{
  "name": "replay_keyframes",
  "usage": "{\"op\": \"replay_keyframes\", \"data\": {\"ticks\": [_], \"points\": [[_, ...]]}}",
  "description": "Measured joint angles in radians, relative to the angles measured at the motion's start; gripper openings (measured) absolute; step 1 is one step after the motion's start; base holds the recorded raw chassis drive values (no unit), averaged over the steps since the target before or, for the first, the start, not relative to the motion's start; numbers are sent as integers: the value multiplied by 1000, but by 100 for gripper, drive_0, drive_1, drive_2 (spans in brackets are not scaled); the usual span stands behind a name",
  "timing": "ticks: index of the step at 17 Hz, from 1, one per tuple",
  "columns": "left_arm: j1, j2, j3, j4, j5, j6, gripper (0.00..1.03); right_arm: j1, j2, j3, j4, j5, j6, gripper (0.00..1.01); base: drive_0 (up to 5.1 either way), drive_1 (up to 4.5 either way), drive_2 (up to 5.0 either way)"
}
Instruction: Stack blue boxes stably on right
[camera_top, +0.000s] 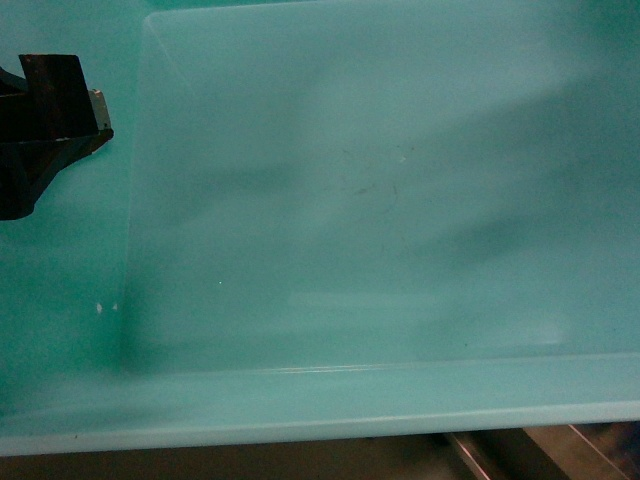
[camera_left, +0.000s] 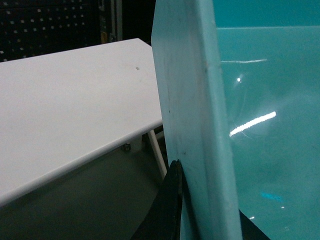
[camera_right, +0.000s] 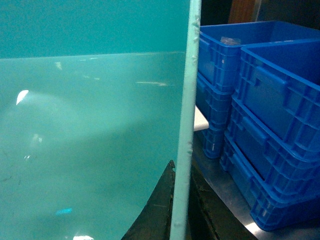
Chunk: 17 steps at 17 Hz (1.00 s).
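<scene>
One light turquoise blue box fills nearly the whole head view, its inside floor and near rim facing the camera. It is held up off the surfaces by both arms. My left gripper shows as a black shape at the box's upper left wall. In the left wrist view my left gripper is shut on the box's rim, one finger on each side. In the right wrist view my right gripper is shut on the opposite rim, with the box's floor to the left.
A white table stands left of the box, with a black pegboard behind it. Stacked ribbed royal-blue crates stand on a metal surface right of the box. A metal frame shows below the box.
</scene>
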Motion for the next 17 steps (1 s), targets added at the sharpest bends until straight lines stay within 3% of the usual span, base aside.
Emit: {"op": "replay_keyframes", "data": {"ticks": [17], "points": [[0,0,0,0,0,0,6,0,0,0,0,0,0,7,-150,-150,-150]]}}
